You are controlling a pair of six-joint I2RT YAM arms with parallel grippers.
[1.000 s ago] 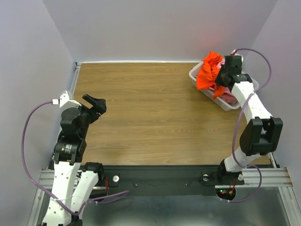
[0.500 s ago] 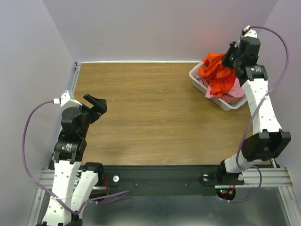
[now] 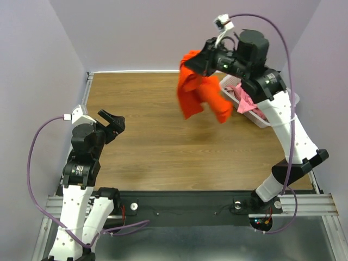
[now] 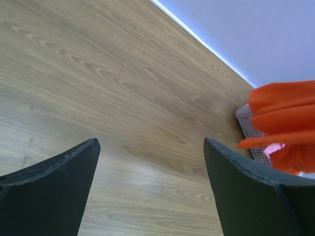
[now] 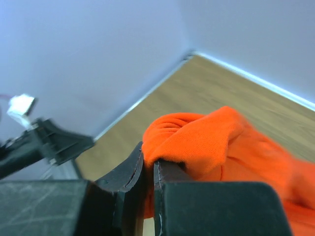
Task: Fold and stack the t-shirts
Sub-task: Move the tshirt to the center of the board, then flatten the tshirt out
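My right gripper [image 3: 197, 63] is shut on the bright orange t-shirt [image 3: 196, 92] and holds it high in the air over the far middle of the table, the cloth hanging down. In the right wrist view the orange t-shirt [image 5: 206, 142] is pinched between the closed fingers [image 5: 129, 169]. The light pink t-shirt [image 3: 247, 100] lies in the white lattice basket [image 3: 261, 120] at the far right. My left gripper [image 3: 111, 120] is open and empty above the left side of the table; its wrist view shows the orange t-shirt [image 4: 285, 118] far off.
The wooden table [image 3: 157, 136] is walled by lilac panels on three sides. The basket also shows in the left wrist view [image 4: 251, 132] near the far wall. A black rail [image 3: 185, 204] runs along the near edge.
My right arm has lifted the orange t-shirt out of the basket and swung it up and to the left. The pink t-shirt now shows in the basket. The left arm has not moved.
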